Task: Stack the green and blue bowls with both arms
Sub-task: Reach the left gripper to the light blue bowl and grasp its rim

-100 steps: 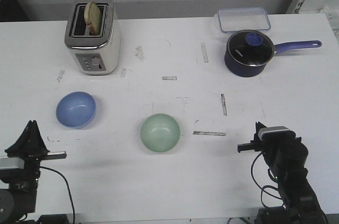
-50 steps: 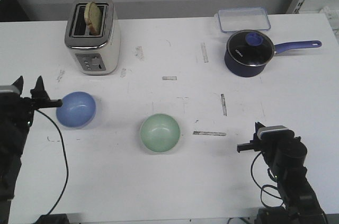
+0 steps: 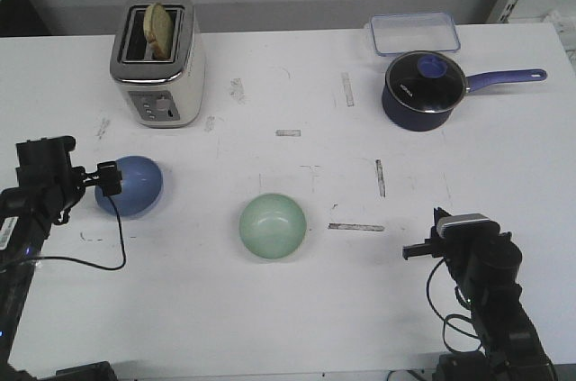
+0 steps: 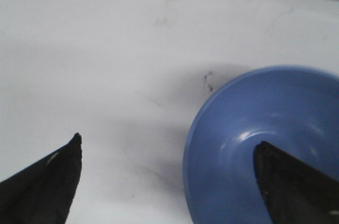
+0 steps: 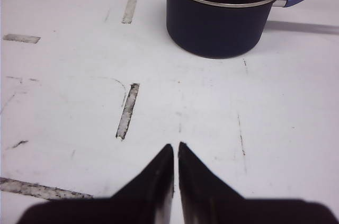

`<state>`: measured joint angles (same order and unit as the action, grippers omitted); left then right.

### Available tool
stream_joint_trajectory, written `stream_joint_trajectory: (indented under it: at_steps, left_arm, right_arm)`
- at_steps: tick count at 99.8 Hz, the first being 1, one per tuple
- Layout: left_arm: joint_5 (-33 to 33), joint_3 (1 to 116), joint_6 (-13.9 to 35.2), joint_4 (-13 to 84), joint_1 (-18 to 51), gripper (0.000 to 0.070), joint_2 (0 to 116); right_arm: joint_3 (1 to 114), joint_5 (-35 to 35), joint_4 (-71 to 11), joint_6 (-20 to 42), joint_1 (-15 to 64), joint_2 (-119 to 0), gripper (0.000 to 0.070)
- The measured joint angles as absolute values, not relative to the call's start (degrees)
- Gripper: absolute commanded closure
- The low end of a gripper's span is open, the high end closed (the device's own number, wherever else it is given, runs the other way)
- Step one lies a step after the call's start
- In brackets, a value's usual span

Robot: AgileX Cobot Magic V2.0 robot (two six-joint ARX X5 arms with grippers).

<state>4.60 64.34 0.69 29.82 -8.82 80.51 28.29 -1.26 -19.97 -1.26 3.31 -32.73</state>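
The blue bowl (image 3: 135, 185) sits at the left of the table, in front of the toaster. My left gripper (image 3: 105, 179) is open at its left rim. In the left wrist view the left gripper (image 4: 169, 140) straddles the rim of the blue bowl (image 4: 265, 123): one finger (image 4: 296, 181) is inside the bowl, the other (image 4: 50, 181) is outside over the table. The green bowl (image 3: 273, 227) sits alone at the centre front. My right gripper (image 3: 439, 219) is shut and empty at the front right, also shown shut in the right wrist view (image 5: 175, 147).
A toaster (image 3: 158, 66) with a slice of bread stands at the back left. A dark navy saucepan (image 3: 423, 88) with a lid and long handle, also in the right wrist view (image 5: 217, 17), and a clear container (image 3: 414, 32) are at the back right. Worn tape marks (image 3: 355, 227) dot the table.
My left arm has come up from the front left corner to the blue bowl and now straddles its left rim. The bowl has not moved. The right arm has not moved.
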Motion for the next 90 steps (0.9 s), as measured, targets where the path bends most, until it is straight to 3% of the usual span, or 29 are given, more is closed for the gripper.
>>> stream_joint_trajectory:
  at_steps: [13, 20, 31, 46, 57, 61, 90]
  left_arm:
    - [4.5, 64.3, 1.0, 31.3, -8.9, 0.0108, 85.3]
    - [4.5, 64.3, 1.0, 31.3, -8.9, 0.0160, 87.3]
    - [4.5, 64.3, 1.5, 31.3, -8.9, 0.0291, 89.3]
    - [4.5, 64.3, 2.3, 31.1, -8.9, 0.0557, 89.6]
    - [4.3, 64.3, 2.4, 31.1, -8.9, 0.0675, 89.6]
    - [4.2, 64.3, 2.5, 31.1, -8.9, 0.0700, 89.6]
    - [0.6, 65.3, 5.1, 31.0, -8.9, 0.0700, 89.2]
  right_arm:
    - [28.3, -1.3, -20.0, -1.3, 3.3, -32.7, 0.0699]
    - [28.3, -1.3, -19.9, -1.3, 3.3, -32.7, 0.0699]
    - [28.3, -1.3, -20.0, -1.3, 3.3, -32.7, 0.0699]
    - [28.3, -1.3, -20.0, -1.3, 3.3, -32.7, 0.0699]
    - [28.3, -1.3, -20.0, -1.3, 3.3, -32.7, 0.0699]
    - [28.3, -1.3, -20.0, -1.3, 3.3, -32.7, 0.0699]
    - [28.3, -1.2, -20.0, -1.3, 3.3, -32.7, 0.0699]
